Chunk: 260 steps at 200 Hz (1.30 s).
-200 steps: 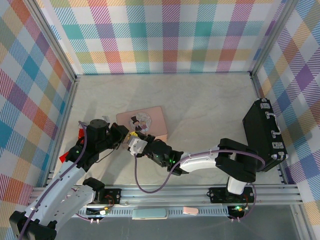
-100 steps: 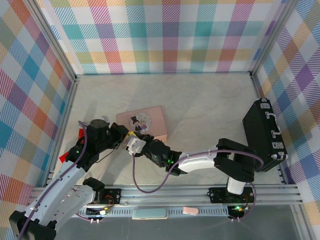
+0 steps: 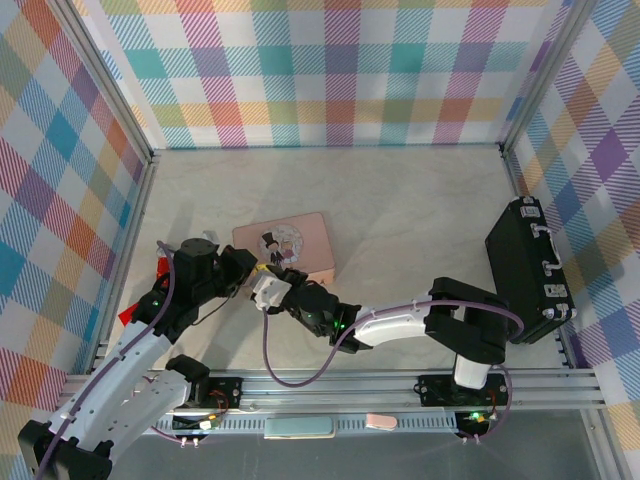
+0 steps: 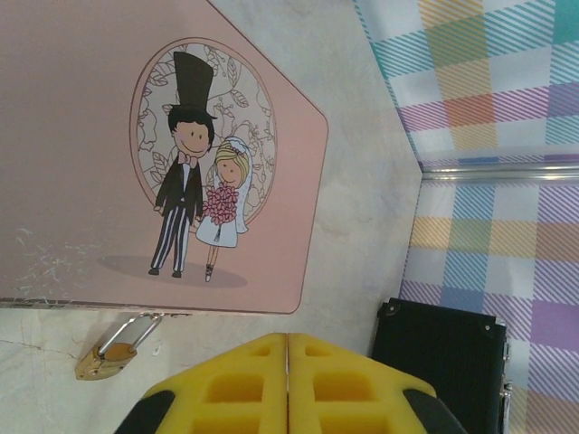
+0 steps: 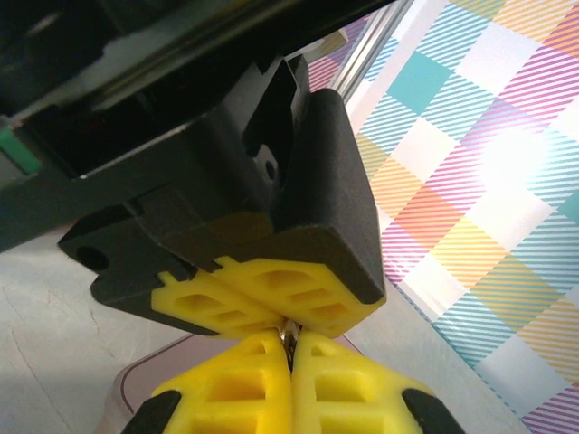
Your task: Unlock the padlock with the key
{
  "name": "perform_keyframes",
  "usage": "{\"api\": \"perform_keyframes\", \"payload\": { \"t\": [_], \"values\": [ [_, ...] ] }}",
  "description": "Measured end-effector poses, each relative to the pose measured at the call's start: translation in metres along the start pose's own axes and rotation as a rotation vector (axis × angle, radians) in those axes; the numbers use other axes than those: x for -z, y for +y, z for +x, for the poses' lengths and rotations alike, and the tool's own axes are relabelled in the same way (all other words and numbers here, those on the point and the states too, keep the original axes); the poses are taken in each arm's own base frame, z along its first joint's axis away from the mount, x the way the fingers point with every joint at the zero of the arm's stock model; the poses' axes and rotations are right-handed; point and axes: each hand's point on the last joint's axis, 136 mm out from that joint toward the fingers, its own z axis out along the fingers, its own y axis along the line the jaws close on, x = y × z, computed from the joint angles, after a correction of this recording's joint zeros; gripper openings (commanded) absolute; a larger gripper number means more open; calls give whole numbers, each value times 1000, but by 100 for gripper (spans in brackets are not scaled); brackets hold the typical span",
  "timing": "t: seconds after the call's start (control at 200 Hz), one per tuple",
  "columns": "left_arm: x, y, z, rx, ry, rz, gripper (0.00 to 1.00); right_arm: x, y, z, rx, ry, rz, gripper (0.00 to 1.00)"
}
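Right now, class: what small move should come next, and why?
Probably open the left gripper and back away: it is shut tip to tip against the right gripper, which seemingly pinches the key, and the padlock lies by the pink tin.

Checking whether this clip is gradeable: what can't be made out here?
- Key: right wrist view, only a silver sliver where the shut left fingers and right fingers meet; which pair grips it is unclear.
- Padlock: left wrist view, small, keyhole not visible.
- Top view: key too small, tucked between the meeting fingers.
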Motion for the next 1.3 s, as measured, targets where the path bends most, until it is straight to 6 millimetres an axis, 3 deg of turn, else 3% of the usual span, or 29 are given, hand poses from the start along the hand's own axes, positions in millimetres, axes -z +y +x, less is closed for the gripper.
{"api": "perform_keyframes", "payload": {
  "t": [0.135, 0.24, 0.39, 0.54, 0.695, 0.8, 1.3],
  "values": [
    [3, -4, -1, -55, -1, 1, 36, 2, -10, 12, -89, 22, 22, 0],
    [9, -12, -9, -138, -27, 15, 48, 13, -30, 31, -222, 47, 27, 0],
    [15, -26, -27, -252, -84, 53, 60, 30, -60, 43, -424, 29, 47, 0],
    [14, -44, -32, -331, -87, 140, 69, 43, -64, 45, -590, -21, -2, 0],
    [12, -64, -22, -413, -44, 255, 70, 50, -60, 41, -708, -67, -65, 0],
    [11, -73, -15, -445, -15, 327, 70, 52, -60, 28, -771, -121, -101, 0],
    [20, -99, 7, -506, 70, 532, 65, 61, -59, -13, -913, -259, -238, 0]
  ]
}}
